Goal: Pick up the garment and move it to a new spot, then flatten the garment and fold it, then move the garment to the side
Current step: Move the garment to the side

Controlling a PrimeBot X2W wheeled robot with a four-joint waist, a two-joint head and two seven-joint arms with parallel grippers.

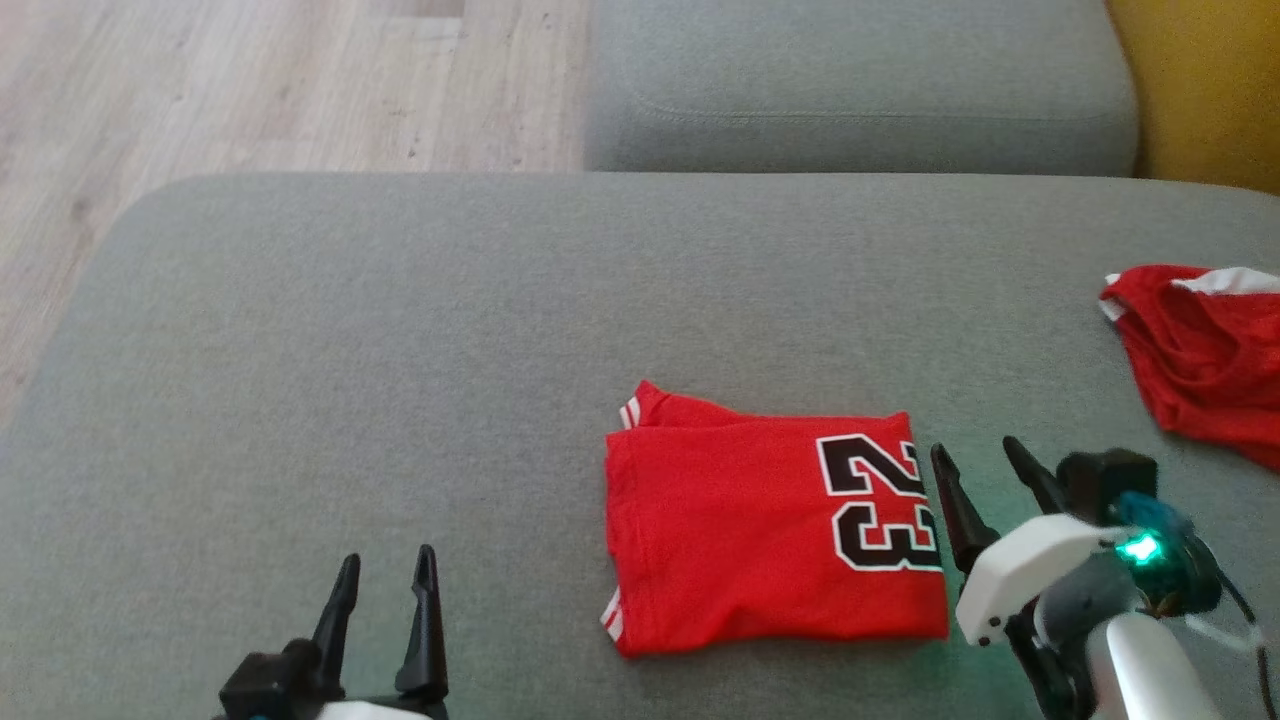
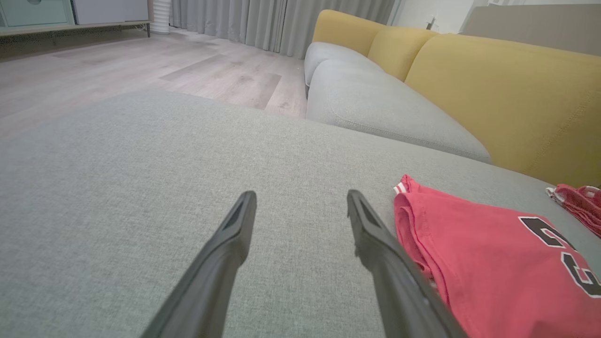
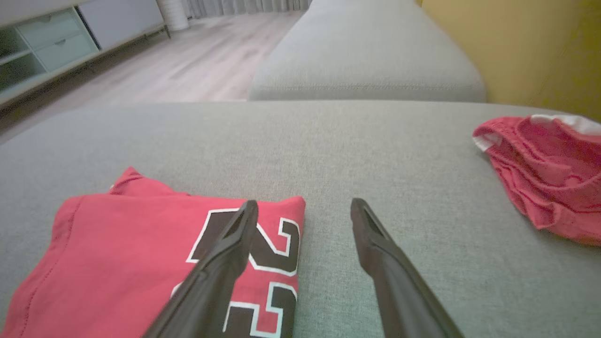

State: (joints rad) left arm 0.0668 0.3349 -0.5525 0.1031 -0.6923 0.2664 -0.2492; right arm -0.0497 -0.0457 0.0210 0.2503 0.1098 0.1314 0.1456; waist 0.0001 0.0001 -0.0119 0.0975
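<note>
A red garment [image 1: 760, 525] with a black "23" lies folded into a flat rectangle on the grey cushion [image 1: 400, 350], a little right of centre. It also shows at the right of the left wrist view as the garment [image 2: 493, 267] and at the lower left of the right wrist view as the garment [image 3: 131, 263]. My right gripper [image 1: 980, 455] is open just beside its right edge, one finger over that edge, holding nothing. Well to the garment's left, near the front, my left gripper [image 1: 385, 565] is open and empty.
A second red cloth with white trim [image 1: 1200, 350] lies crumpled at the cushion's right edge. Another grey seat cushion [image 1: 850, 90] and a yellow backrest [image 1: 1200, 90] stand beyond. Wooden floor [image 1: 250, 90] lies off the cushion's far left.
</note>
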